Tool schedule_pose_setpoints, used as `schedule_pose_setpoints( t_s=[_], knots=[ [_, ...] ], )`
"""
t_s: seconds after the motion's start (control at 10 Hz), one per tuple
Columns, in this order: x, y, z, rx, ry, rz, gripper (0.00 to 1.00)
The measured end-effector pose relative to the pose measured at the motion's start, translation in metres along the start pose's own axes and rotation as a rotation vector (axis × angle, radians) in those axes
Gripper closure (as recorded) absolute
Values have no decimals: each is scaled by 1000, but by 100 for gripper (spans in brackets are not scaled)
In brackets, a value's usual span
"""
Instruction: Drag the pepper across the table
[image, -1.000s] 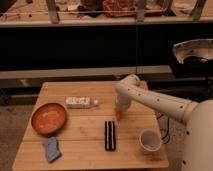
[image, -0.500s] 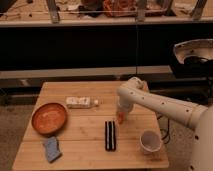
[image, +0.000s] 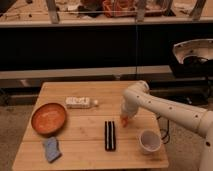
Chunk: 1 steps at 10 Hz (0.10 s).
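Wooden table (image: 80, 131) before dark shelving | end effector (image: 124, 119) low at centre-right, grip state: cannot tell | pepper (image: 123, 121) directly under it, only an orange bit showing, axis unclear | black case (image: 110, 135) just left.

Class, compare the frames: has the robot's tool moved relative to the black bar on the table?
Yes. The tool, down at the pepper, has shifted slightly toward the white cup, nearer the table's front, judged against the black bar.
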Motion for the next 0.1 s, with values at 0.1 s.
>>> schedule_pose_setpoints(
  t_s=[0.1],
  knots=[
    [-1,9,-1,2,1,1,99]
  ],
)
